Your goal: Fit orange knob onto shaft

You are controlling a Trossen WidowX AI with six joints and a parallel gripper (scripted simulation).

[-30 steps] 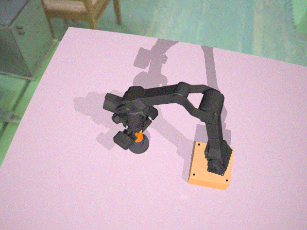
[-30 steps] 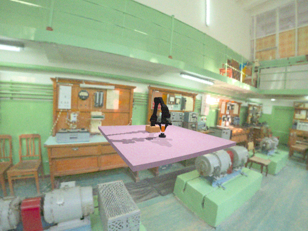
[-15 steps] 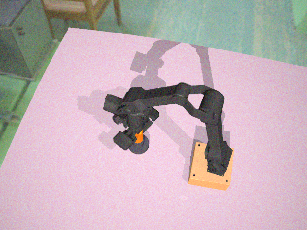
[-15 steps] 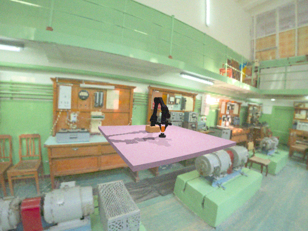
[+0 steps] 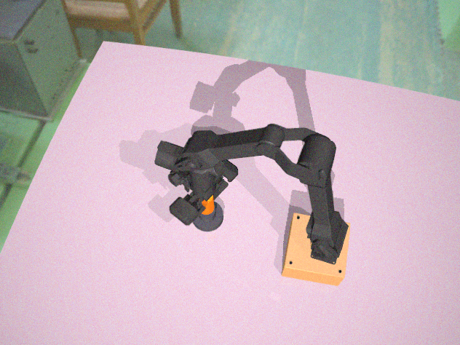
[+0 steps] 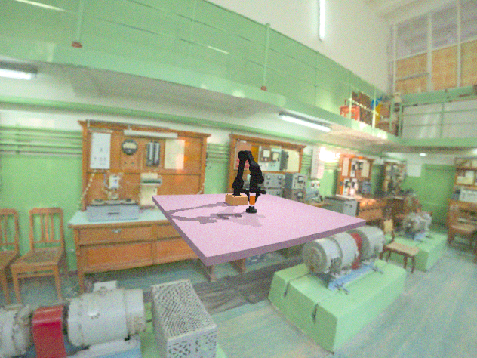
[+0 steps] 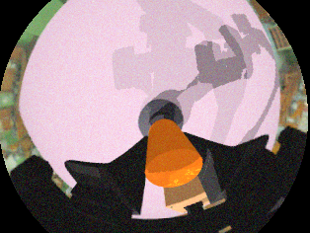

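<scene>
My gripper [image 5: 206, 205] [image 7: 164, 137] is shut on the orange knob [image 5: 208, 207] [image 6: 251, 199] [image 7: 170, 153]. I hold the knob upright, right above the dark round pedestal [image 5: 208, 222] [image 6: 250, 210] [image 7: 159, 113] on the pink table. In the wrist view the knob's lower end covers the middle of the pedestal, and the silver D-shaped shaft is hidden behind it. In the exterior view a gap shows between the knob and the pedestal. I cannot tell how the knob's hole is turned relative to the shaft's flat side.
The arm's orange base block [image 5: 315, 256] [image 6: 235, 199] stands on the pink table [image 5: 111, 260] to the right of the pedestal. The table's left edge runs well away from the pedestal. Workshop benches, chairs and machines stand off the table.
</scene>
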